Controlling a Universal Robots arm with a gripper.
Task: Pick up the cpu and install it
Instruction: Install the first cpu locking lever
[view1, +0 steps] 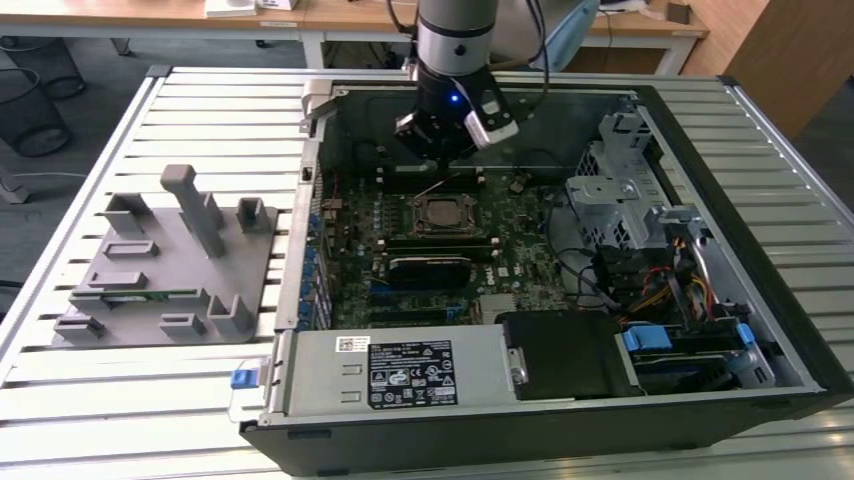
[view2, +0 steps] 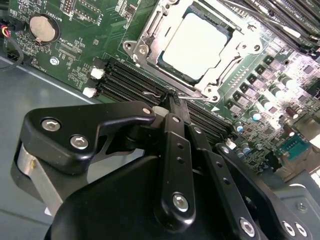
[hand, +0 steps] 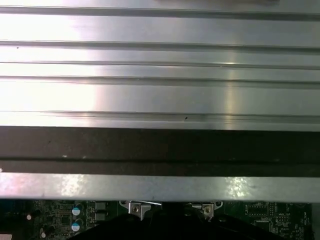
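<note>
In the second wrist view the gripper (view2: 172, 95) is hanging just over the motherboard (view2: 75, 45), its black fingers (view2: 176, 150) pressed together with nothing between them, tips sitting at the thin wire lever (view2: 165, 94) beside the memory slots (view2: 125, 82). Just beyond, the cpu (view2: 197, 44) is lying seated in its socket, the metal frame (view2: 227, 62) lying around it. In the exterior view the gripper (view1: 447, 150) is hovering inside the open computer case (view1: 747, 200), just behind the cpu (view1: 441, 213). A drive cage (view1: 617, 190) and cables are crowding the exterior view's right; a grey parts fixture (view1: 160, 270) is sitting well apart on the slatted table (view1: 80, 390).
</note>
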